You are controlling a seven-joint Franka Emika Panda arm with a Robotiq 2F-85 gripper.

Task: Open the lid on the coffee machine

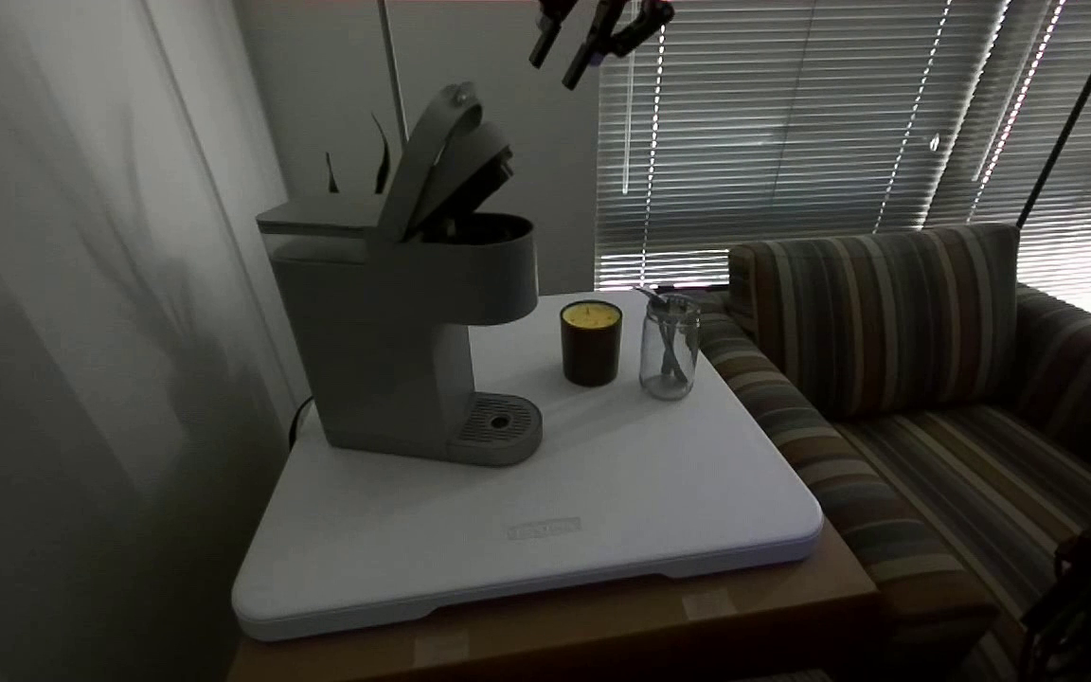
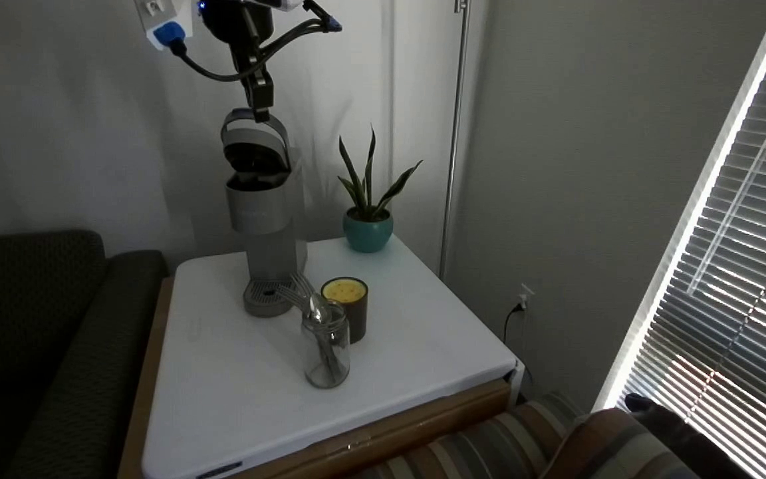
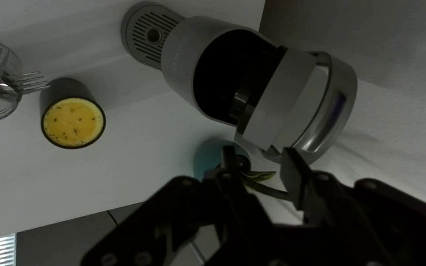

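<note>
No text is legible: a mark (image 1: 544, 528) on the desk (image 1: 659, 483), lower centre in an exterior view, and lettering (image 3: 179, 54) on the machine (image 3: 185, 68), upper centre in the wrist view, are too faint; a label-like strip (image 2: 219, 470), bottom left in an exterior view, too small.

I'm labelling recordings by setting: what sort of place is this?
Probably a home living room, or perhaps a lounge: there's a striped armchair, window blinds, and a potted plant near the coffee machine.
</note>
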